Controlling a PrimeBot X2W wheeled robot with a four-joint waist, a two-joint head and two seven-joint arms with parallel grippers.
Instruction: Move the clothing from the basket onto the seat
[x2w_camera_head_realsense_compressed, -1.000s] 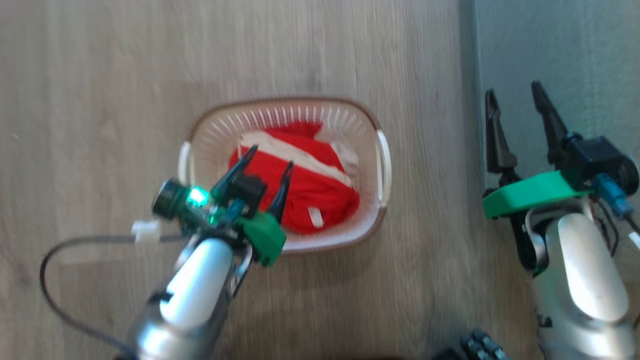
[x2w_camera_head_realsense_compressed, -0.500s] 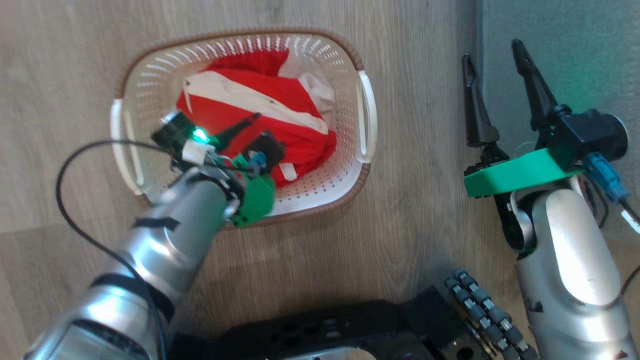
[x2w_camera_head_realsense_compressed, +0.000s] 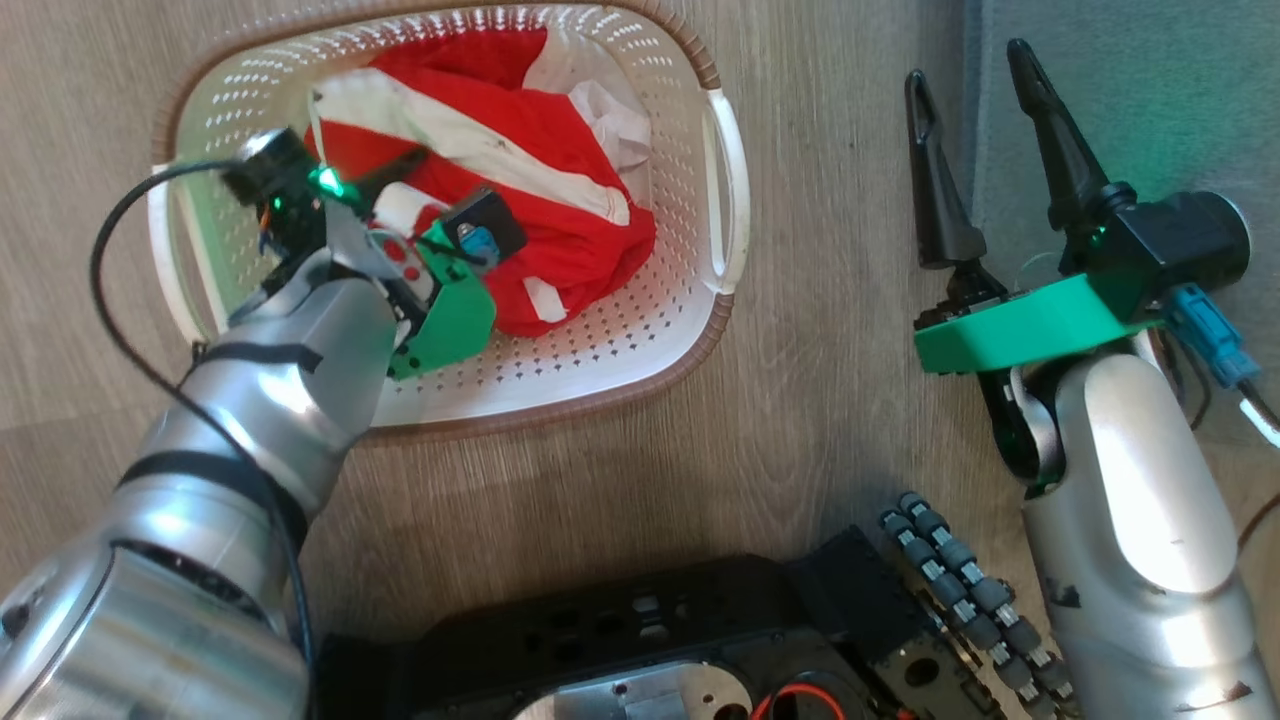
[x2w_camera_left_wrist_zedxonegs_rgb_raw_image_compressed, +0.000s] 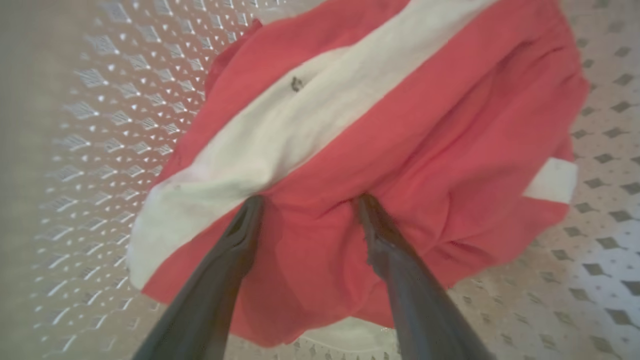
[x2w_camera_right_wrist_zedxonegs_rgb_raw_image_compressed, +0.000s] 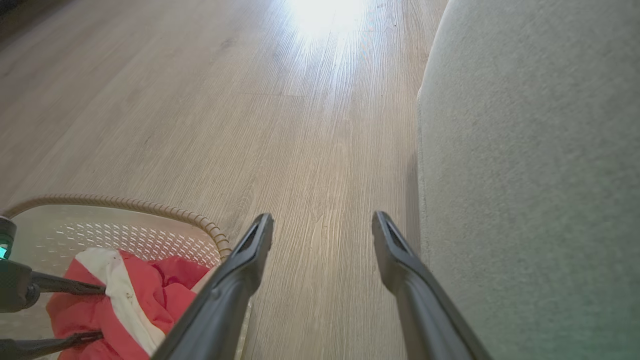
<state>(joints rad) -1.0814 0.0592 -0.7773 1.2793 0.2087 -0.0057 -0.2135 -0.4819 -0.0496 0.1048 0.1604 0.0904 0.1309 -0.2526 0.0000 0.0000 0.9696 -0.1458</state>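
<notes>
Head view: the red-and-white clothing (x2w_camera_head_realsense_compressed: 560, 200) lies heaped in the cream basket (x2w_camera_head_realsense_compressed: 600, 350) on a wood-plank floor (x2w_camera_head_realsense_compressed: 820, 400). The left gripper (x2w_camera_head_realsense_compressed: 420, 195) is down inside the basket. The right gripper (x2w_camera_head_realsense_compressed: 968, 68) hangs spread and empty at the edge of the grey-green seat (x2w_camera_head_realsense_compressed: 1150, 90).

Left wrist view: the fingers (x2w_camera_left_wrist_zedxonegs_rgb_raw_image_compressed: 235, 245) stand spread, tips against the red fabric, pinching nothing.

Right wrist view: the visible stretch of seat carries no garment. I judge the grasp, lift and carry all remain.

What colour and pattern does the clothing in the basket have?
The clothing is bright red with a broad white stripe; the left wrist view shows it best.
</notes>
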